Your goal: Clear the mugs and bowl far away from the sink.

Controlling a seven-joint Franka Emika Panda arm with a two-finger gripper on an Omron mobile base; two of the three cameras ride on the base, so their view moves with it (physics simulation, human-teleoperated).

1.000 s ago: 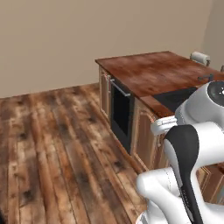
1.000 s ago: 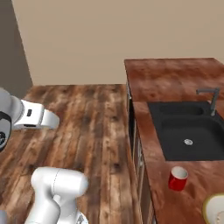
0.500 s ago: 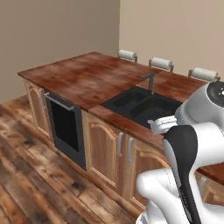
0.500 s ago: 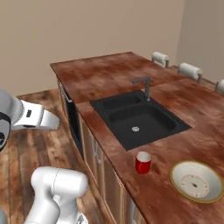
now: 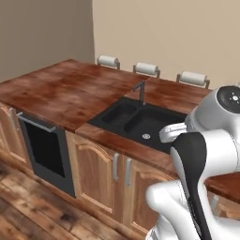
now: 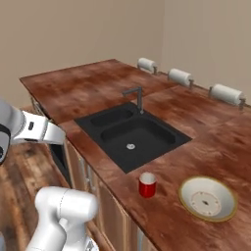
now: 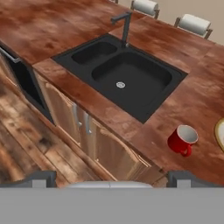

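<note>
While my arm rises at the lower left of the right base view, the wooden countertop (image 6: 93,83) spans the middle of the frame from upper left to lower right. Same countertop fills the upper part of the hand view.

Sink (image 6: 131,133): black, double-basin, set into the countertop at frame centre in the right base view; centre of the left base view (image 5: 138,122); upper centre of the hand view (image 7: 120,74). Small basin lies toward the left of frame, large basin with silver drain toward the right. Faucet (image 6: 136,96) stands at the sink's far edge, dark and angular.

Bowl (image 6: 208,198): lower right of the right base view, on the countertop, apart from the sink's near right corner. Cream inside, tan rim. A sliver of its rim (image 7: 218,133) shows at the right edge of the hand view.

Red mug (image 6: 147,185): lower centre of the right base view, upright, near the sink's front corner and left of the bowl, touching neither. Hand view puts it lower right (image 7: 182,140), handle toward the bottom of frame.

Gripper (image 7: 111,177): two dark tips at the bottom corners of the hand view, well apart, nothing between them.
</note>
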